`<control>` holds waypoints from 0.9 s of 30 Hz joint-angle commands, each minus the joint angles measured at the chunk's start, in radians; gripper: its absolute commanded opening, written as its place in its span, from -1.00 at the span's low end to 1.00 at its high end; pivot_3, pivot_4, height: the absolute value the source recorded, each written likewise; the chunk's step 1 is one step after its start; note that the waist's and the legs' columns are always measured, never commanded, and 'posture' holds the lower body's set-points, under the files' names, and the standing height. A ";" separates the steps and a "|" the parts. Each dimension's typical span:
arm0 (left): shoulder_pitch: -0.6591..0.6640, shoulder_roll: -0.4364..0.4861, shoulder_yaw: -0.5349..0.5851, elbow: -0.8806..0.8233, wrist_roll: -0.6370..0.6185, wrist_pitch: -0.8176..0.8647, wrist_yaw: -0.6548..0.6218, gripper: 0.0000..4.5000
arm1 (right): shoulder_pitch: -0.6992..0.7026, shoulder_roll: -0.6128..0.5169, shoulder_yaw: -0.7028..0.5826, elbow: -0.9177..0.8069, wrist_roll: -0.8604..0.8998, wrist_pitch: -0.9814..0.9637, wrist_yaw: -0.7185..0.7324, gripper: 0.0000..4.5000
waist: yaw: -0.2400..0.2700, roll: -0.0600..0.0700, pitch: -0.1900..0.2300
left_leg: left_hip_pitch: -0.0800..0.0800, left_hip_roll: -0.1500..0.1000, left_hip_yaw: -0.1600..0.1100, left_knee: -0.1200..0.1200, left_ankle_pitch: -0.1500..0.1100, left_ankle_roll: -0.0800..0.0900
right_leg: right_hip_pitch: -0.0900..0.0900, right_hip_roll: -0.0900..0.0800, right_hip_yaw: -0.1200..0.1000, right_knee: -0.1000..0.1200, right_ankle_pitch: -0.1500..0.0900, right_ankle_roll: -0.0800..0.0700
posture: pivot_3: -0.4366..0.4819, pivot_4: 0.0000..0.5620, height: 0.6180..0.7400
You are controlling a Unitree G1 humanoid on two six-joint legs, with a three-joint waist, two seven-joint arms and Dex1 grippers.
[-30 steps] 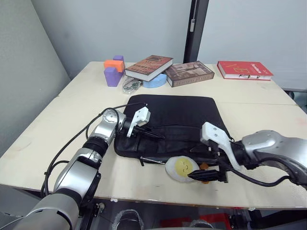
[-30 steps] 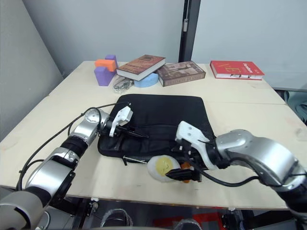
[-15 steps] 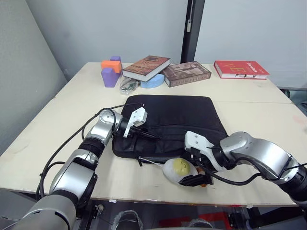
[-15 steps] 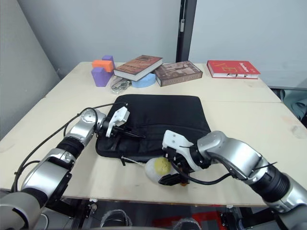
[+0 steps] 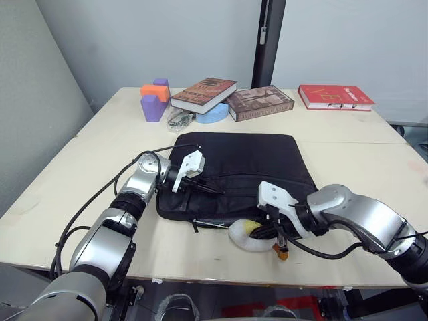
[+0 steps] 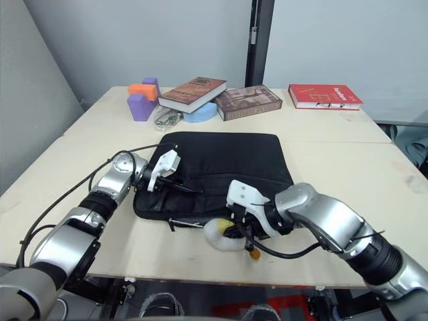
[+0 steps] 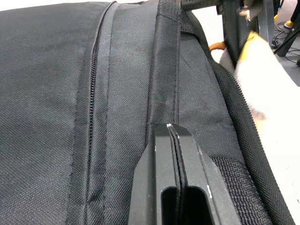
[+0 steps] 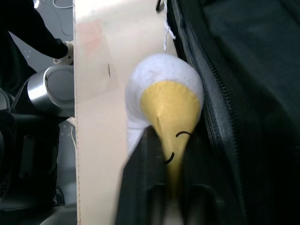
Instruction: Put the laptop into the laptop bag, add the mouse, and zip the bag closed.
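The left pincer [image 5: 200, 185], closed on the bag [image 5: 247, 164], holds it steady. The right pincer [image 8: 169, 187] grips the plush toy [image 5: 249, 235] beside the bag's front edge, perhaps to pull the zip closed.

Both arms were shiny silver metal with black joints, loose black cables looping along them, white plastic wrist housings and flat black fingers [image 7: 176, 187].
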 commanded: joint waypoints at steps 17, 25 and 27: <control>0.008 0.029 -0.129 0.012 0.017 -0.042 -0.042 -1.00 | 0.540 -0.253 -0.624 -0.160 0.119 -0.019 0.036 -0.99 | 0.025 0.000 0.000 | 0.000 0.000 0.001 -0.002 -0.001 0.001 | 0.000 0.000 0.001 -0.004 0.000 0.000 | -0.05 -0.47 1.00; -0.010 0.017 -0.154 0.027 0.003 -0.038 -0.042 -1.00 | 0.729 -0.290 -0.855 -0.072 0.048 -0.085 0.111 -0.99 | 0.028 0.000 -0.001 | 0.000 0.000 0.003 -0.002 -0.001 0.002 | 0.000 0.000 0.002 -0.004 0.000 0.000 | -0.05 -0.47 1.00; -0.009 0.018 -0.164 0.022 -0.004 -0.030 -0.042 -1.00 | 0.755 -0.291 -0.887 -0.040 0.030 -0.104 0.127 -0.99 | 0.028 0.000 -0.001 | 0.001 0.000 0.003 -0.002 -0.001 0.002 | 0.000 0.000 0.002 -0.004 0.000 0.000 | -0.05 -0.47 1.00</control>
